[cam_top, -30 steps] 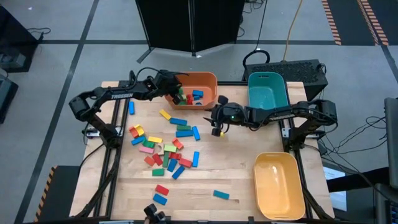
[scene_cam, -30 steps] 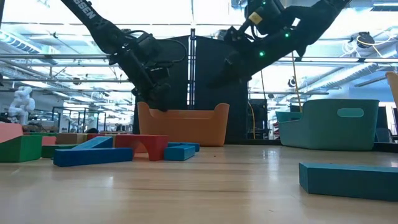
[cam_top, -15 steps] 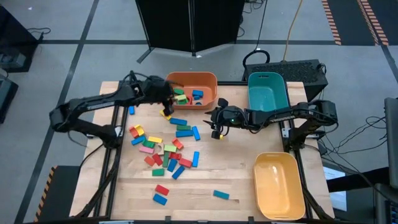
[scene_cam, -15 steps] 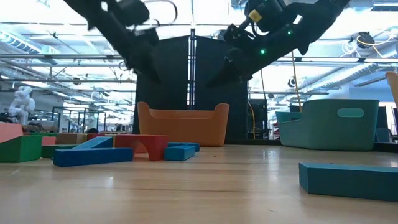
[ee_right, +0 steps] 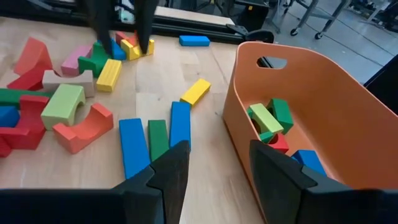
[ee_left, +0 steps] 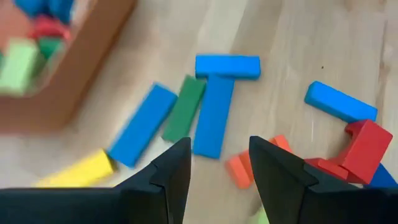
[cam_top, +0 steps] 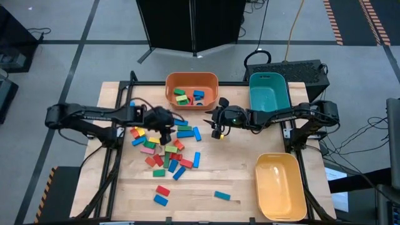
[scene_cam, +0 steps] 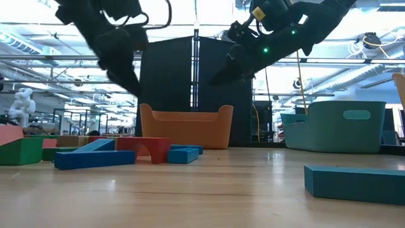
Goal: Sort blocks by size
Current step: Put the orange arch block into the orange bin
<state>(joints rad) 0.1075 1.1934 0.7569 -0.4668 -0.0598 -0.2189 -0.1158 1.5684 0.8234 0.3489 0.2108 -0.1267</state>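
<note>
Many small coloured blocks (cam_top: 159, 150) lie flat in a loose pile on the left half of the wooden table. Several more lie inside the orange bin (cam_top: 191, 89). My left gripper (cam_top: 165, 129) hovers open and empty above the pile's far edge. Its wrist view (ee_left: 214, 180) looks down on blue blocks (ee_left: 213, 115), a green block (ee_left: 184, 107) and a yellow block (ee_left: 74, 171). My right gripper (cam_top: 216, 131) hangs open and empty above bare table, right of the pile and near the orange bin's corner (ee_right: 249, 81).
A teal bin (cam_top: 269, 94) stands at the far right and a yellow bin (cam_top: 279, 185) at the near right. Stray blocks lie near the front edge, two blue (cam_top: 222, 195) and one red (cam_top: 162, 190). Bare table lies between the pile and the yellow bin.
My left gripper has drawn back out of the orange bin and gone toward the table's near edge. It now stands over the far edge of the block pile. The blocks on the table lie where they were.
</note>
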